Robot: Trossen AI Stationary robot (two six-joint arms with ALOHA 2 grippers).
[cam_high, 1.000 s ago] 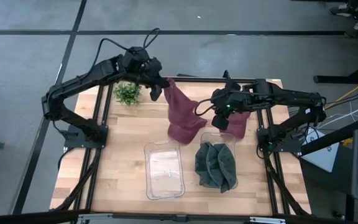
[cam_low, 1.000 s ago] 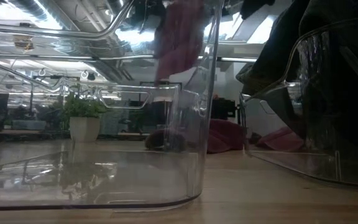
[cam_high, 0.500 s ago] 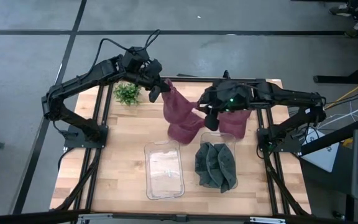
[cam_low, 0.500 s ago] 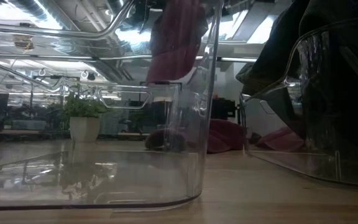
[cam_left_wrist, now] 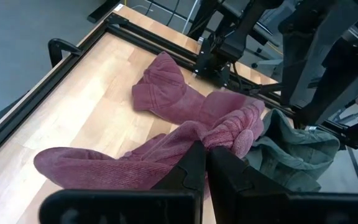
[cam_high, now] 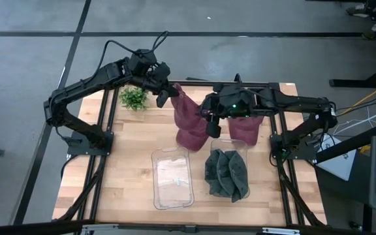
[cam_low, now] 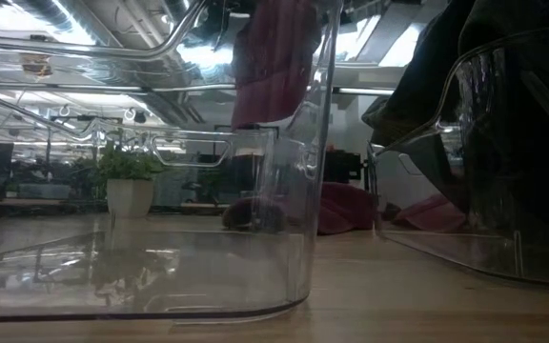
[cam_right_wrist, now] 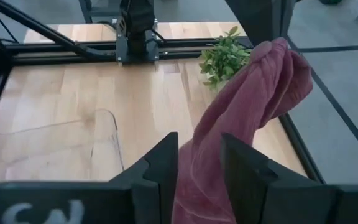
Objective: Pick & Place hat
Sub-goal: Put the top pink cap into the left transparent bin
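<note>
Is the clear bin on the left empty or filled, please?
Empty: the left clear bin shows only its bare bottom, while the right bin holds dark green hats.

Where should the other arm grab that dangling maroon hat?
Probably the loose lower part of the maroon hat, from the right side: it hangs pinched at its top by the left gripper, and the right gripper already has open jaws around that hanging fabric.

The hat [cam_high: 189, 120] is maroon woven cloth, soft and matt. Both bins [cam_high: 172, 178] are clear glossy plastic; one holds dark green cloth hats [cam_high: 226, 172]. The tabletop [cam_high: 129, 163] is pale, smooth wood planks.
</note>
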